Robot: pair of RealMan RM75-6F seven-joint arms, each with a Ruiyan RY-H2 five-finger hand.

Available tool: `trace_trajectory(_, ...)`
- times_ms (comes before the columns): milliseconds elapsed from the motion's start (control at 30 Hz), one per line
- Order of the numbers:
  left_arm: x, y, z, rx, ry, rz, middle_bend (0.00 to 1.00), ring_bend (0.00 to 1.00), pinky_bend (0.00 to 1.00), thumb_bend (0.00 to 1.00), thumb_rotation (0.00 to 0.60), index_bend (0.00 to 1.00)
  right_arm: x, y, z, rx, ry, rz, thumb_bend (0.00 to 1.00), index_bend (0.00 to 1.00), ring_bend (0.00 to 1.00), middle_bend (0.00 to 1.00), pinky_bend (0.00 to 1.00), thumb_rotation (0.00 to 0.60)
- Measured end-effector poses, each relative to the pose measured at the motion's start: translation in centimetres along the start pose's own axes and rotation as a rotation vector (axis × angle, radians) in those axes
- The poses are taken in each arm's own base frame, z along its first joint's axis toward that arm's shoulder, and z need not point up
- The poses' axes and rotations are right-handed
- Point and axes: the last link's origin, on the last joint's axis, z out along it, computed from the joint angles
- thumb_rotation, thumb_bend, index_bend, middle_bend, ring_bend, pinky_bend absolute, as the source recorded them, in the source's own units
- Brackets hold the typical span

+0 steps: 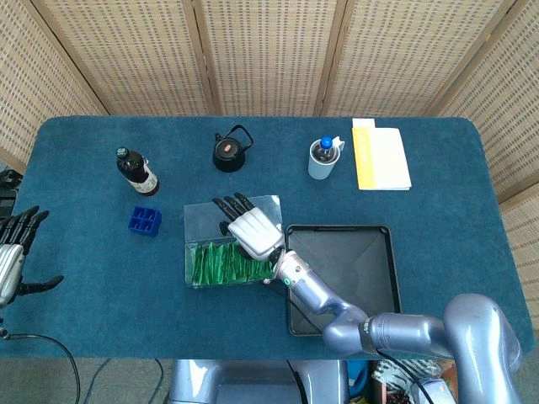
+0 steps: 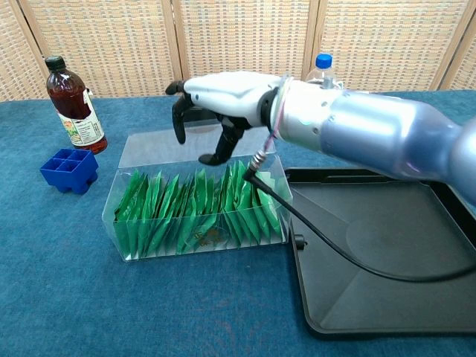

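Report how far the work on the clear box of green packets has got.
Done: the clear box stands open, its lid folded back flat. In hand: the right hand hovers over the green packets, fingers spread and holding nothing. Left: every packet sits in the box; the black tray beside it holds none.

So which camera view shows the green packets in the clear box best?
The chest view: the green packets stand in a row, seen through the clear box wall. The head view shows only their tops, partly covered by the right hand.
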Motion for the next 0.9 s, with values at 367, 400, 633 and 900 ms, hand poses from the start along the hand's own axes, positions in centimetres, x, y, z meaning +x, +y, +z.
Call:
trace_trajectory(367, -0.2, 0.3, 0.0, -0.006, -0.008, 0.004, 0.0, 0.0, 0.0, 0.09, 0.6, 0.0, -1.8, -0.7, -3.8, 0.131, -0.085, -0.052, 0.49, 0.47, 0.0, 0.08, 0.01, 0.6)
trace_trajectory(400, -0.2, 0.3, 0.0, -0.007, -0.008, 0.004, 0.0, 0.0, 0.0, 0.09, 0.6, 0.0, -1.9, -0.6, -4.0, 0.134, -0.09, -0.06, 0.49, 0.47, 0.0, 0.08, 0.01, 0.6)
trace_trajectory(633, -0.2, 0.4, -0.1, -0.009, -0.009, 0.003, 0.0, 0.0, 0.0, 0.09, 0.6, 0.0, -1.8, -0.2, -5.0, 0.138, -0.103, -0.093, 0.49, 0.47, 0.0, 0.08, 0.01, 0.6)
trace_trajectory(900, -0.2, 0.4, -0.2, -0.01, -0.008, 0.003, 0.0, 0.0, 0.0, 0.09, 0.6, 0.0, -1.9, 0.6, -5.1, 0.122, -0.101, -0.117, 0.49, 0.47, 0.0, 0.08, 0.01, 0.6)
